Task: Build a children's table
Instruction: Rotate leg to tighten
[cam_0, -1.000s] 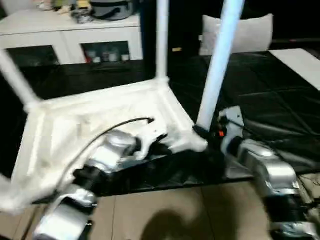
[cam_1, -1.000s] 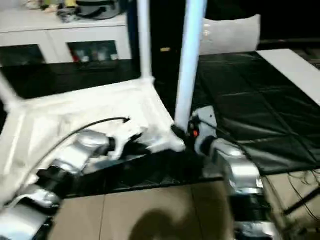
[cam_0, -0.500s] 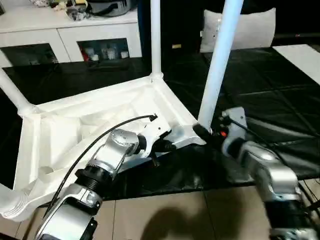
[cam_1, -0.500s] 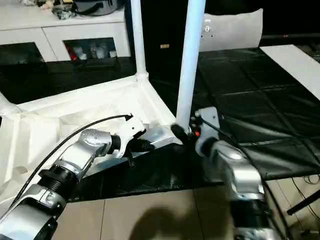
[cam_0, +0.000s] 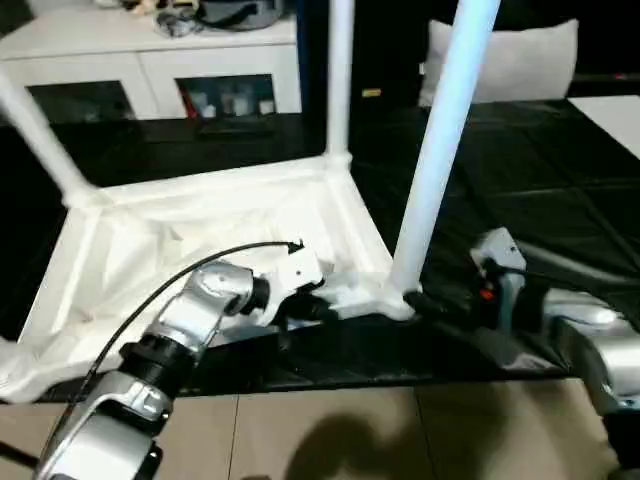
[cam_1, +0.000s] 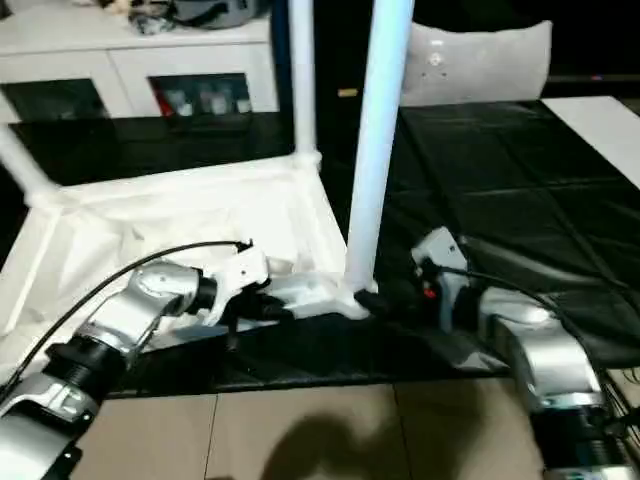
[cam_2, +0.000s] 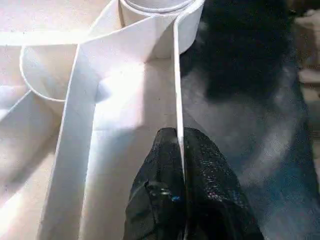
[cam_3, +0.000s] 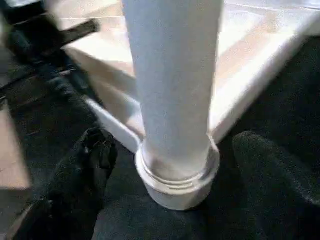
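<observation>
The children's table (cam_0: 200, 235) lies upside down on a black mat, its ribbed underside facing up. Three white legs stand up from its corner sockets: the near right leg (cam_0: 440, 150), the far right leg (cam_0: 338, 80) and the far left leg (cam_0: 40, 140). My left gripper (cam_2: 179, 150) is shut on the thin rim wall (cam_2: 176, 80) of the table's near side, close to the near right corner. At the base of the near right leg (cam_3: 172, 75), my right gripper (cam_3: 180, 165) is open. One finger (cam_3: 90, 160) stands on each side of the socket (cam_3: 175, 180), apart from it.
A white low cabinet with glass doors (cam_0: 150, 80) stands behind the table. A white pillow (cam_0: 520, 60) lies at the back right. The black mat (cam_0: 540, 200) stretches to the right, with a white sheet (cam_0: 610, 115) at its far edge. Tan floor tiles (cam_0: 330, 430) lie in front.
My right gripper has opened wider and drawn back a little from the near right leg's base. The left gripper keeps its hold on the rim. The camera has shifted.
</observation>
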